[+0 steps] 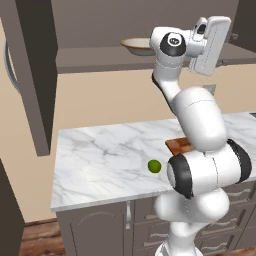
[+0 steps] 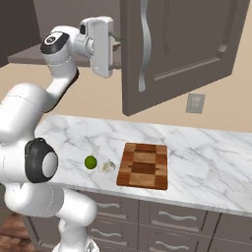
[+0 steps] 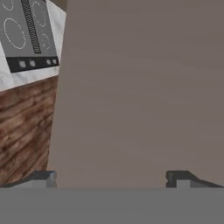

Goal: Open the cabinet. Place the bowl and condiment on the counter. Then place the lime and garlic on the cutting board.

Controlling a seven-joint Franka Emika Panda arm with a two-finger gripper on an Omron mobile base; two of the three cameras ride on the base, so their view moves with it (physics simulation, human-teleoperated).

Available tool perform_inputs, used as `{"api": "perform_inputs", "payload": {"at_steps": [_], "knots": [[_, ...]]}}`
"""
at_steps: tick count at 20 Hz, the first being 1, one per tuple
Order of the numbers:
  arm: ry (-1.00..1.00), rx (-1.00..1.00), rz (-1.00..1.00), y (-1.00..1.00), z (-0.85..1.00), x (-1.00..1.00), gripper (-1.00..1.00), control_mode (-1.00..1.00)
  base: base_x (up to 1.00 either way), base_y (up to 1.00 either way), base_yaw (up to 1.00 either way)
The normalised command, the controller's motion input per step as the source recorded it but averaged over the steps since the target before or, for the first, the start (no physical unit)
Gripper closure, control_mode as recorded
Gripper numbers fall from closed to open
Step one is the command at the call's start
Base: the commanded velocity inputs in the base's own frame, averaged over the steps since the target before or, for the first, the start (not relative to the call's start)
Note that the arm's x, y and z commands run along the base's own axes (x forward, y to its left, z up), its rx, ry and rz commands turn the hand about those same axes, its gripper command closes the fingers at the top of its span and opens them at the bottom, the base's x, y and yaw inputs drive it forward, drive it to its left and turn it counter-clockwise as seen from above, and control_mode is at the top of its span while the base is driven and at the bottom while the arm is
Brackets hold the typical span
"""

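Jaws [image 3: 112,178] spread wide, empty, up by open cabinet [image 2: 177,49]. I feared knocking bowl [image 1: 138,46] off shelf, bumping door.

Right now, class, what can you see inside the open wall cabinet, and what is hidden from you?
On the cabinet shelf sits a tan-rimmed bowl, partly covered by the robot's arm. The shelf behind the arm and the tool is hidden, so whether the condiment bottle stands there cannot be told.

Lime [image 2: 90,162] & garlic [image 2: 109,166] on counter [image 2: 206,157], left of cutting board [image 2: 144,165]; bowl [image 1: 137,46] in cabinet [image 2: 177,47].
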Motion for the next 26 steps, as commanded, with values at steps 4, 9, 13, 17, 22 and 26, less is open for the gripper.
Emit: {"api": "perform_inputs", "payload": {"at_steps": [4, 9, 13, 17, 22, 26], "knots": [[0.0, 0.0, -0.07, -0.63, 0.0, 0.2, -1.0, -1.0, 0.0, 0.0, 0.0], [0.0, 0.0, -0.1, -0.83, 0.0, 0.05, -1.0, -1.0, 0.0, 0.0, 0.0], [0.0, 0.0, -0.13, -0.96, 0.0, 0.0, -1.0, -1.0, 0.0, 0.0, 0.0], [0.0, 0.0, -0.14, -1.0, 0.0, -0.01, -1.0, -1.0, 0.0, 0.0, 0.0], [0.0, 0.0, -0.15, -1.0, 0.0, -0.26, -1.0, -1.0, 0.0, 0.0, 0.0], [0.0, 0.01, -0.16, -1.0, -0.02, -0.51, -1.0, -1.0, 0.0, 0.0, 0.0]]}}
